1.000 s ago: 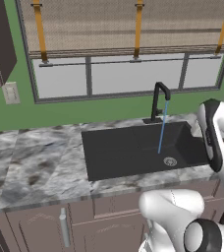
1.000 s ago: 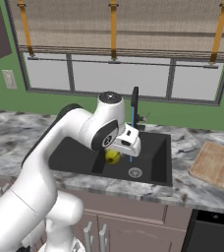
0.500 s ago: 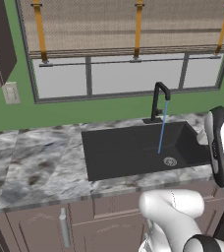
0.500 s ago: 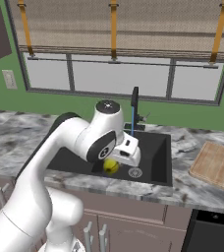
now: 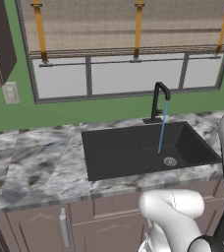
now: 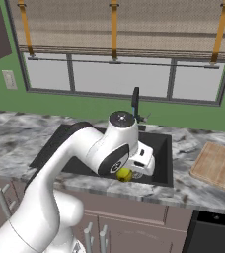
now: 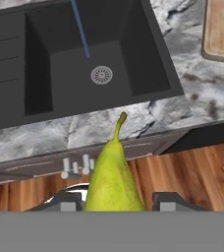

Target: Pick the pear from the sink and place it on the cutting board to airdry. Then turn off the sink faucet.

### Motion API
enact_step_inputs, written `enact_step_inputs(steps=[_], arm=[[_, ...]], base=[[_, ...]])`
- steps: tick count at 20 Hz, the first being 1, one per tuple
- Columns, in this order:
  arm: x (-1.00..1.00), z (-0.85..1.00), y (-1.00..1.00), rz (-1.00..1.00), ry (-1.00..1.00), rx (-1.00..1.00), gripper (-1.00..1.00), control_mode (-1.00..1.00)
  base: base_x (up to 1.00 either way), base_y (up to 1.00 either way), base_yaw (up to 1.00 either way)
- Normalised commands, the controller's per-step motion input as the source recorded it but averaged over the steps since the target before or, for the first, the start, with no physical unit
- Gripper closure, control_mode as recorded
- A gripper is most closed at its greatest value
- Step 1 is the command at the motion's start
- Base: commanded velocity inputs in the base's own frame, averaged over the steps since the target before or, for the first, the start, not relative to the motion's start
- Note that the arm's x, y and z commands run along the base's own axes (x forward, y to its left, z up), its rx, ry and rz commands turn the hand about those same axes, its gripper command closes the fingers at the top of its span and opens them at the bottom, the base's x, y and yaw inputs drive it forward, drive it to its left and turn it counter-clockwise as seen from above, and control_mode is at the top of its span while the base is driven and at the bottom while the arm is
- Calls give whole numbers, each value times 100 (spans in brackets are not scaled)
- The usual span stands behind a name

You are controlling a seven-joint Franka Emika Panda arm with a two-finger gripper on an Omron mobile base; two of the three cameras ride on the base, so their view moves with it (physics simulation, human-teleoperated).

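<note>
The yellow-green pear (image 7: 113,174) is held stem-up between my gripper's (image 7: 115,202) fingertips (image 7: 70,202), lifted above the counter's front edge. In the right base view the pear (image 6: 124,174) hangs under the gripper (image 6: 127,172), in front of the dark sink (image 6: 163,148). The sink (image 7: 40,69) with its silver drain (image 7: 101,75) lies below and beyond the pear. Water runs in a thin blue stream (image 5: 162,129) from the black faucet (image 5: 158,101) into the basin (image 5: 124,150). The tan cutting board (image 6: 218,164) lies on the counter right of the sink, also the cutting board (image 7: 223,29) at the hand view's top right.
Grey marbled counter (image 5: 40,165) stretches left of the sink. Cabinet doors with handles (image 5: 63,227) are below it. A window with a blind (image 6: 119,29) is behind the faucet. Wooden floor (image 7: 192,177) shows beneath the pear.
The gripper has risen out of the basin with the pear and drawn back toward the counter's front edge. Water keeps running.
</note>
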Motion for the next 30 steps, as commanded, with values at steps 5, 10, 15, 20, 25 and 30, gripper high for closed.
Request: enact_step_inputs(steps=[5,10,15,20,25,30], arm=[[0,0,-51,0,-6,-2,100,-100],[1,0,-47,0,-3,-3,100,-100],[12,0,-41,0,0,-2,100,-100],[24,0,-40,0,0,-1,100,-100],[25,0,-41,0,0,-3,100,-100],[23,0,-36,0,-1,-3,100,-100]], base=[[0,0,0],[0,0,0],[0,0,0],[0,0,0],[0,0,0],[0,0,0]])
